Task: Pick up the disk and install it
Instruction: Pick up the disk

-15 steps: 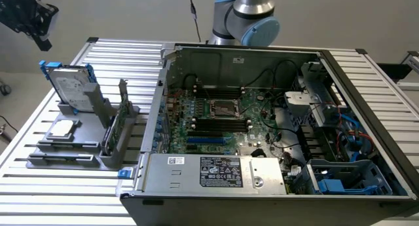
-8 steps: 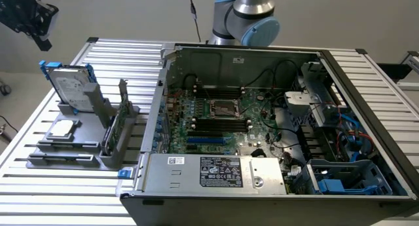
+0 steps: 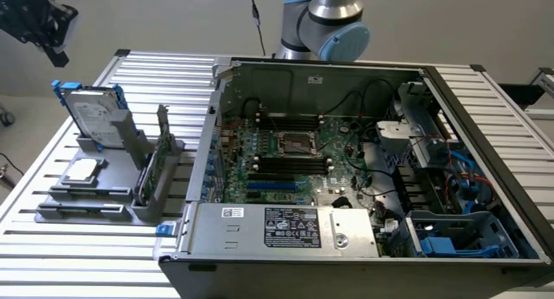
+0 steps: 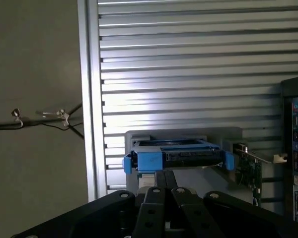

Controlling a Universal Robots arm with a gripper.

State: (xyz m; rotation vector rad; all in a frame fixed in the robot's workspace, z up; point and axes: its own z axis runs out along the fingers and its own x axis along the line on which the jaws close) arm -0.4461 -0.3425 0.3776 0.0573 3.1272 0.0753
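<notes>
The disk [image 3: 92, 115], a silver-grey drive with a white label in a bright blue carrier, stands upright on edge in a grey holder [image 3: 87, 208] at the exterior view's left. My gripper [image 3: 52, 45] hangs high above and behind it, well apart from it. From the wrist camera I look down on the disk's blue-framed edge [image 4: 178, 156]. Just short of that edge are my gripper's [image 4: 165, 175] black fingers, shut with nothing between them.
An open computer case [image 3: 484, 117] fills the middle and right of the slatted metal table [image 3: 156, 69], with blue drive bays [image 3: 458, 237] at its near right corner. The holder also carries a green circuit card [image 3: 149, 169] and a small silver chip [image 3: 83, 170].
</notes>
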